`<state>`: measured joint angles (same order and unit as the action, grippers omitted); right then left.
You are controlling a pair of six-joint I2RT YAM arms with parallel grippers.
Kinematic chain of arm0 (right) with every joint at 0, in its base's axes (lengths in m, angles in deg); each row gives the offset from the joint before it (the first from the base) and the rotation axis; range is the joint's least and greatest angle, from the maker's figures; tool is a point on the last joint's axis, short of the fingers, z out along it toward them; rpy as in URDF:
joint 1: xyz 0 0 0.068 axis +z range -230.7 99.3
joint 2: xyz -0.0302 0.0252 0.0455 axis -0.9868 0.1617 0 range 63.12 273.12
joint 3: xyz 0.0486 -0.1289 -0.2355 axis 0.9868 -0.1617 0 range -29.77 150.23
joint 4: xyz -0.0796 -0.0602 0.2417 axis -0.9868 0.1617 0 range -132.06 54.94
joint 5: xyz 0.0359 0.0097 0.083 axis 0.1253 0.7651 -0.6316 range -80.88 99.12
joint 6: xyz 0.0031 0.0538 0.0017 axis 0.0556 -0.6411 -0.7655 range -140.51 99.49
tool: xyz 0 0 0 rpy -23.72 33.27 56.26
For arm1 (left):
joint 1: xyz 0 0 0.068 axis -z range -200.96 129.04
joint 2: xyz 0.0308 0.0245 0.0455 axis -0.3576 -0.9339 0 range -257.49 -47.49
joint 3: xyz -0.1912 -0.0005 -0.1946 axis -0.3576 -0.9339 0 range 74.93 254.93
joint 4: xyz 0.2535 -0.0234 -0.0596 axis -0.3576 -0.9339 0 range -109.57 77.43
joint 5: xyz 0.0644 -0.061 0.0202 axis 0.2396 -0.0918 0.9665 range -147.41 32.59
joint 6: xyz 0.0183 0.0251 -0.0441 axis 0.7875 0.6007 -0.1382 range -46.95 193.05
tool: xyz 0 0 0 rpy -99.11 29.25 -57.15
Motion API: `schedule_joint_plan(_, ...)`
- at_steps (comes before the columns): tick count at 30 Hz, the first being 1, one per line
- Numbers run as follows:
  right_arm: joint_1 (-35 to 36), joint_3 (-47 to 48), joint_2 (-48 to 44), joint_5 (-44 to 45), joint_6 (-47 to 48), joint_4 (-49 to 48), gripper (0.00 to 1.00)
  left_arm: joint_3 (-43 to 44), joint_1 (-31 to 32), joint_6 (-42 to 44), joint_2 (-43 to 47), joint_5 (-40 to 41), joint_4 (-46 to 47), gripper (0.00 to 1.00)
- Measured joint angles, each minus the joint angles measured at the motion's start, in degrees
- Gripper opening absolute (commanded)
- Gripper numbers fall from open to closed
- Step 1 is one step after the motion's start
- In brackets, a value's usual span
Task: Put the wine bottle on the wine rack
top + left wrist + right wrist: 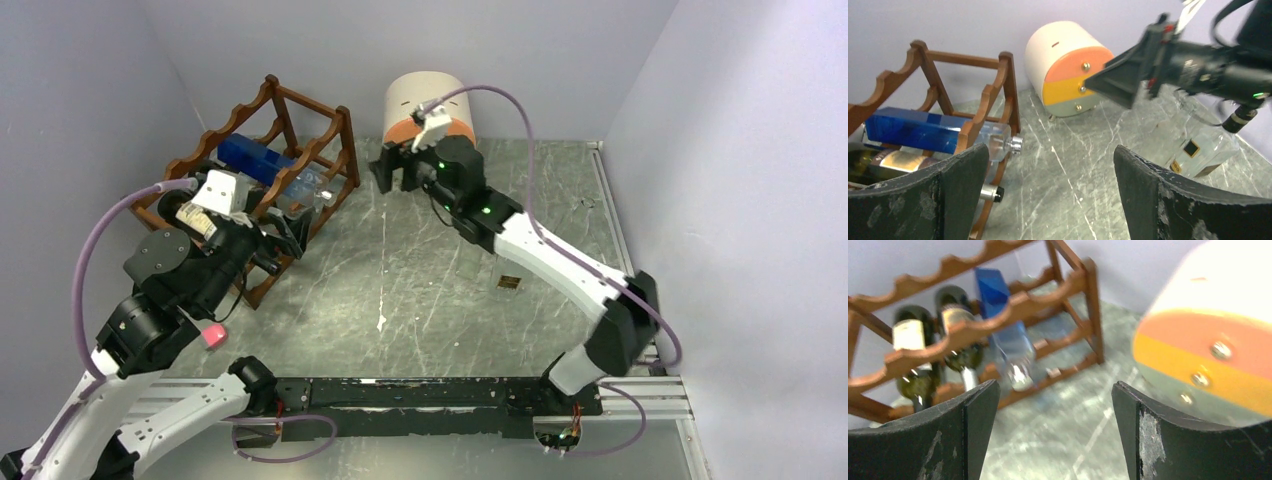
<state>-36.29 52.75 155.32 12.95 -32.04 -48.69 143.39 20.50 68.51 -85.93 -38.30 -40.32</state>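
While left tool (1050, 170) and right tool (398, 176) both gape empty, the clear wine bottle (508, 283) stands on the worktop (400, 310) at five o'clock from the right one — best reach back, grip its body squarely — wine rack (262, 170) sits at ten o'clock.

The wine rack (1009, 87), an open reddish-brown frame with scalloped rails, stands at the far left of the table (400, 290). The clear, black-labelled wine bottle (1198, 145) rests well apart from it, seemingly upright.

Pale lavender walls (560, 50) on three sides; grey veined tabletop (400, 270); even light.
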Motion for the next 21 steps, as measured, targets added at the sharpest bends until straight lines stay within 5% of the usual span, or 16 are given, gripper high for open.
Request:
schedule_joint_plan(12, -0.1, -11.4, -26.5, 25.9, 0.0, 18.6, 0.83, -8.4, 0.0, -2.9, 1.8, -1.6, 2.6, 0.98)
schedule_joint_plan(21, -0.1, -10.8, -22.0, 36.3, -2.1, 28.4, 0.82, -10.4, 0.0, -4.6, 1.4, -4.3, 3.1, 0.98)
